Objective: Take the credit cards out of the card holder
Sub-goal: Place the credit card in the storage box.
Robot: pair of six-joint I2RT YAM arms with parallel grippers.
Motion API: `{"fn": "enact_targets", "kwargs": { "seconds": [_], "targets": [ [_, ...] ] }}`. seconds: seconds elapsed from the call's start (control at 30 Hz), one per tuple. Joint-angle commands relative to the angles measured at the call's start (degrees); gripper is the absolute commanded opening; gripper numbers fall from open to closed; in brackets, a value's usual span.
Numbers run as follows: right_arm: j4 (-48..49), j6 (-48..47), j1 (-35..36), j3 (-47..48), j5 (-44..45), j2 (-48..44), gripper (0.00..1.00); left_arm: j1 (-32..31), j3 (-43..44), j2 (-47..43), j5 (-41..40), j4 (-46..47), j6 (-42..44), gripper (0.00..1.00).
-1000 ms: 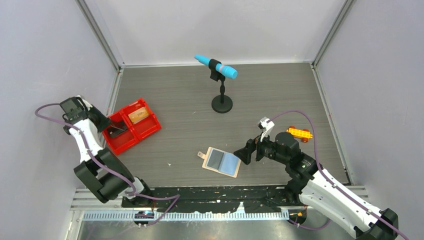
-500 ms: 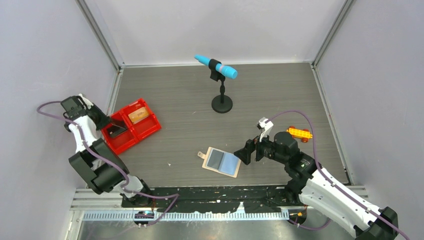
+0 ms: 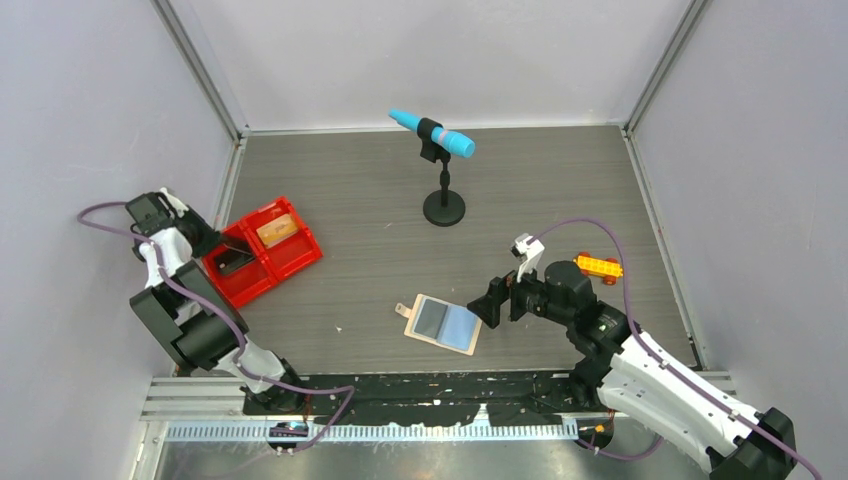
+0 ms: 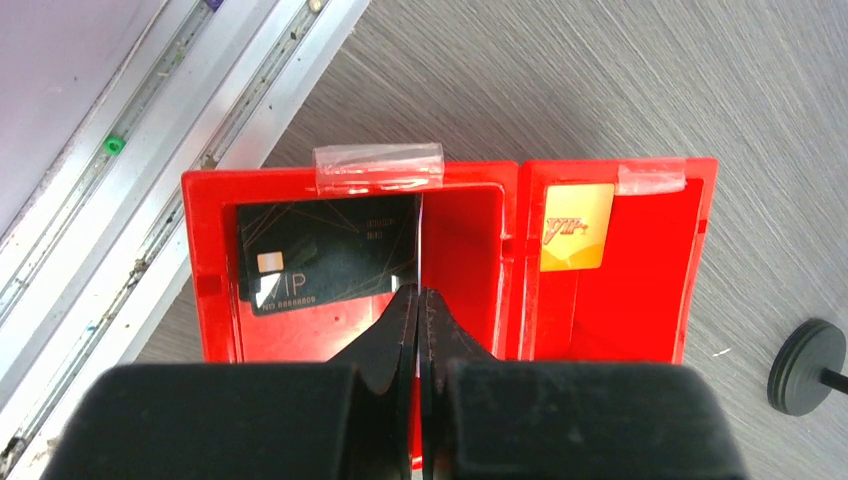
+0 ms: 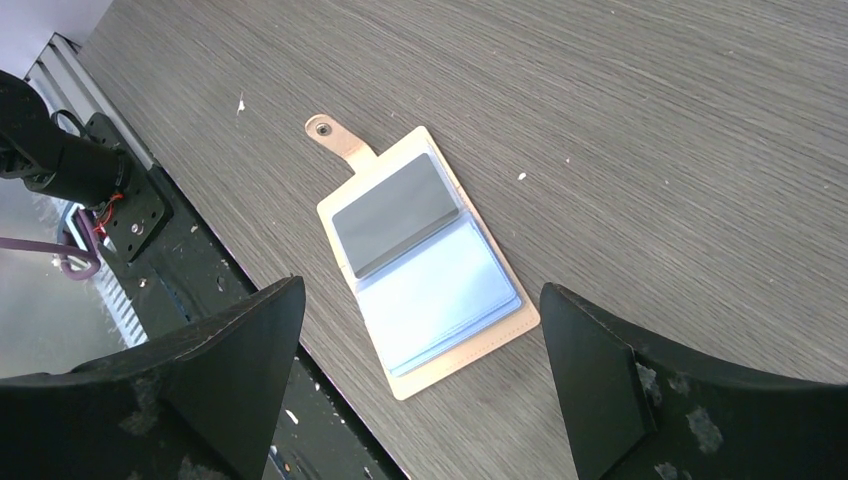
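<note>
A thin pale line above the left gripper's (image 4: pixel 418 305) pinched-shut tips is too fine to identify. The tabletop (image 3: pixel 350 180) is grey wood-grain and the walls (image 3: pixel 430 60) are pale. At 9 o'clock, a red tray (image 4: pixel 615 320) holds the black credit card (image 4: pixel 325 255) and the orange credit card (image 4: pixel 573 228) in separate compartments. The card holder (image 5: pixel 425 260) lies open near 6 o'clock. Just at its 3 o'clock, the right gripper (image 5: pixel 420 290) is spread wide and empty.
</note>
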Motion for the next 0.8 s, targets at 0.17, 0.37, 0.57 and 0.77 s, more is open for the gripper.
{"fn": "enact_targets", "kwargs": {
  "seconds": [0.17, 0.37, 0.57, 0.77],
  "targets": [
    [1.32, -1.51, -0.20, 3.04, 1.43, 1.63, 0.95, 0.46, 0.43, 2.97, 1.06, 5.72, -0.35, 0.01],
    [2.46, -1.48, -0.21, 3.14, 1.12, 3.23, 0.95, 0.43, 0.76, 4.33, 1.15, 6.92, -0.81, 0.02],
    [3.07, -1.43, -0.25, 3.49, 0.84, 4.45, 0.95, 0.48, 1.17, 4.11, 0.04, 6.84, -0.33, 0.16],
    [2.13, -0.97, -0.20, 4.05, 1.49, 4.68, 0.96, 0.47, 3.35, 3.15, -0.87, 5.70, -1.41, 0.28]
  ]
}}
